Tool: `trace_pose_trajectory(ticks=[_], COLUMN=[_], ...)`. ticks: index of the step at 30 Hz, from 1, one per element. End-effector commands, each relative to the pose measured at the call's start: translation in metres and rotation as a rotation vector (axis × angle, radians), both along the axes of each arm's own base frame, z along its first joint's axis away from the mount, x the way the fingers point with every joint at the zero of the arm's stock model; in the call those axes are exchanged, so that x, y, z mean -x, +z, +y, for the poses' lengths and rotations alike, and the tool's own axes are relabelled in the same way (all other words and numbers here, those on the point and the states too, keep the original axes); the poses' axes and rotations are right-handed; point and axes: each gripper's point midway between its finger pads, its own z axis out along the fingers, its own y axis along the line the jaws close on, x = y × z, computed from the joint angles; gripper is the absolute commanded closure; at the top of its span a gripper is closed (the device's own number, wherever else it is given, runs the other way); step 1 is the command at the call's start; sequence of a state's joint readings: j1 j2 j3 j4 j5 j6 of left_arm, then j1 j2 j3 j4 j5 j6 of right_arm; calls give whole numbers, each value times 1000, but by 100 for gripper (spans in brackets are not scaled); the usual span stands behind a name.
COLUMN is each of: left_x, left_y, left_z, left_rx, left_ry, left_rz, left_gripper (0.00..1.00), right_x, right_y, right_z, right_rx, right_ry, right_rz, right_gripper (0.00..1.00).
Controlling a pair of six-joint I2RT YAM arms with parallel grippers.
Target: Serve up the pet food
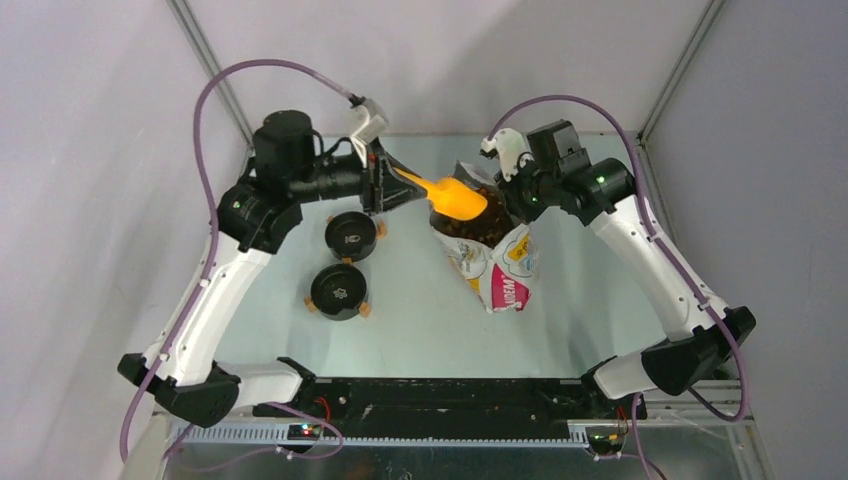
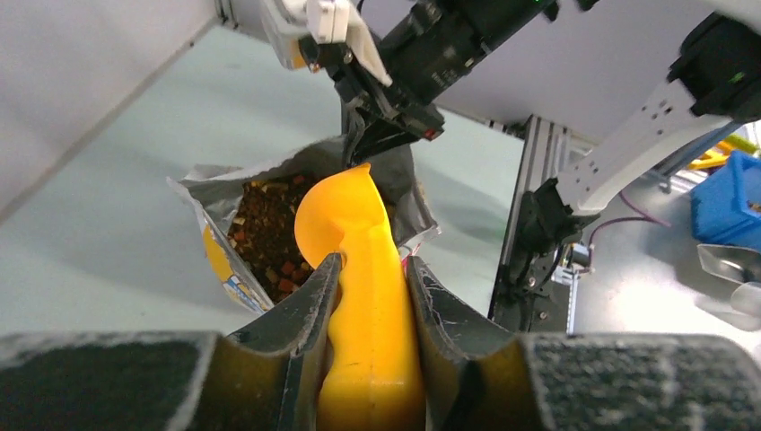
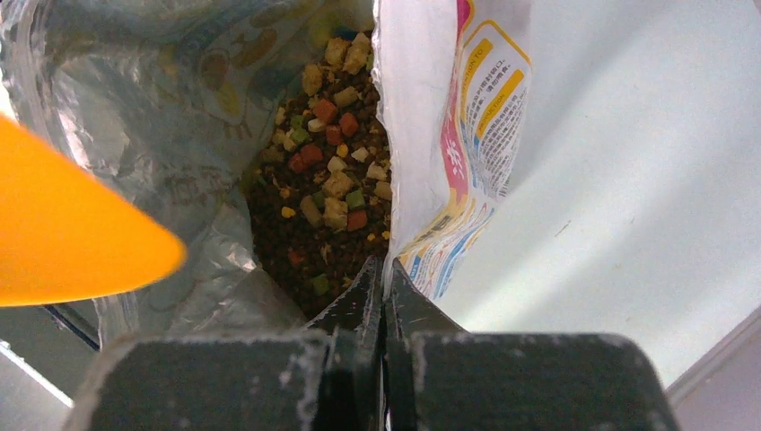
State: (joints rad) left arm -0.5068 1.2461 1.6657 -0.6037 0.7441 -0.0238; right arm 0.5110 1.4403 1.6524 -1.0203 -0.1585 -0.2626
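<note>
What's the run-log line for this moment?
left gripper: shut on orange scoop, at bag mouth | right gripper: shut on bag rim | pet food: in bag | bowls: empty

The scoop [image 1: 455, 200] and right pincer [image 3: 384, 274] crowd the bag [image 1: 505, 265] mouth.

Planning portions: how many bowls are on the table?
2. The far bowl sits left of the bag; the near bowl lies just beside it, toward the table's near edge. None looks hidden.
</note>
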Motion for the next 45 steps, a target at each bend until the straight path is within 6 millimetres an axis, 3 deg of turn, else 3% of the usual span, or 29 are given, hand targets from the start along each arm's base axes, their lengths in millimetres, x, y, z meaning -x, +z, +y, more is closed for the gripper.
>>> trace_pose_trajectory(ticks=[1, 6, 11, 12, 14, 15, 17, 18, 20, 21, 23, 24, 26, 30, 36, 38, 39, 41, 45], left_x=[-7, -24, -40, -41, -43, -44, -47, -49, -53, -53, -54, -53, -52, -51, -50, -50, -49, -47, -48], left_y=[-24, -49, -87, -96, -110, -111, -118, -120, -123, -123, -124, -125, -125, -120, -116, -115, -115, -115, -114], left_z=[-1, -3, -9, -10, -14, -15, -18, -18, -17, -17, -17, -18, -18, -17, -13, -13, -13, -15, -20], left_rx=[-92, -162, -225, -239, -259, -258, -261, -264, -269, -269, -270, -270, -267, -260, -263, -265, -263, -260, -251], left_ry=[78, 168, 230, 233, 238, 240, 251, 264, 287, 291, 295, 290, 285, 287, 293, 290, 285, 272, 256], left_rz=[-40, -40, 15, 31, 53, 56, 74, 83, 88, 87, 91, 92, 93, 87, 66, 58, 58, 61, 63], left_gripper=[100, 100, 100, 100, 100, 100, 100, 100, 100, 100, 100, 100, 100, 100, 100, 100, 100, 100, 100], right_x=[6, 14, 6, 3, 0, -1, 0, 2, 1, -1, -6, -8, -9, -3, 4, 5, 1, -8, -25], right_y=[70, 67, 71, 70, 62, 58, 35, 27, 22, 23, 26, 28, 28, 15, -20, -28, -26, -10, 49], right_z=[34, 50, 51, 49, 44, 39, 32, 29, 21, 17, 10, 7, 3, -7, -37, -46, -51, -50, -21], right_rx=[-166, -186, -182, -169, -142, -126, -89, -78, -73, -74, -64, -59, -44, 8, 120, 126, 111, 52, -34], right_ry=[91, 105, 88, 76, 59, 45, 32, 24, -4, -18, -52, -61, -70, -74, -117, -138, -157, -173, -104], right_rz=[-179, -149, -169, -174, -168, -162, -111, -90, -69, -71, -85, -95, -96, -79, -16, 14, 13, -22, -185], right_gripper=[100, 100, 99, 94, 59, 55, 63, 81, 99, 100, 85, 67, 51, 46, 48, 64, 90, 100, 100])
